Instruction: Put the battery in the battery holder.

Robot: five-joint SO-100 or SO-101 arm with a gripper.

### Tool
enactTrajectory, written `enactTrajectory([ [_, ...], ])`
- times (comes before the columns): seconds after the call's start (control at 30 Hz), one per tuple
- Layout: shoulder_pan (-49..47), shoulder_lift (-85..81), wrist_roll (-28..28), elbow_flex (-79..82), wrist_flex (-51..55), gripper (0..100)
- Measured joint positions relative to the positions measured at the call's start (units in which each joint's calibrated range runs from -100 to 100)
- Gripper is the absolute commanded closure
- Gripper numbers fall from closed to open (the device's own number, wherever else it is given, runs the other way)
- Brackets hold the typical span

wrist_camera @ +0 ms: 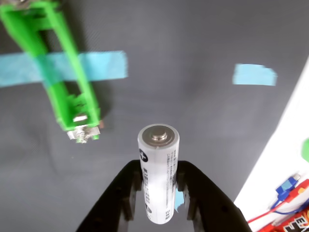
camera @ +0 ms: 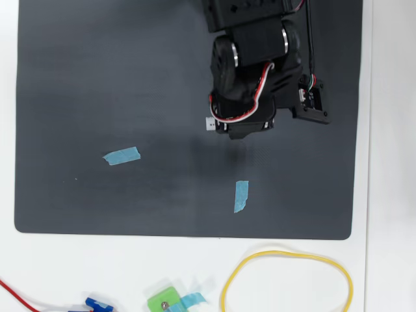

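one battery (wrist_camera: 158, 169) clamped in gripper (wrist_camera: 158, 193); battery holder (wrist_camera: 58, 72) empty.

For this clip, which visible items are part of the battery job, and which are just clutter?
Part of the job:
- battery, held in the pincer
- battery holder, taped to the mat

Lying about:
- loose blue tape strips
- yellow rubber band
- square green piece
- red wire

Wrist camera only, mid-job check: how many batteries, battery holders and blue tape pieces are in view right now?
battery: 1, gripped in the end effector
battery holder: 1
blue tape pieces: 3
Total: 5
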Motion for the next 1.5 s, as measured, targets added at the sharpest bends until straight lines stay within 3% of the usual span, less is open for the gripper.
enactTrajectory([
  [0.13,-1.24,-0.93,2.59,1.18,0.60,100],
  [0.4,-4.15,-1.44,-0.78,4.08,7.15,100],
  [0.67,-8.98,-1.44,-6.58,5.26,7.15,100],
  [1.03,-18.98,-7.22,-7.88,5.35,7.15,100],
  [1.5,-19.09,-1.27,-7.88,5.44,2.76,100],
])
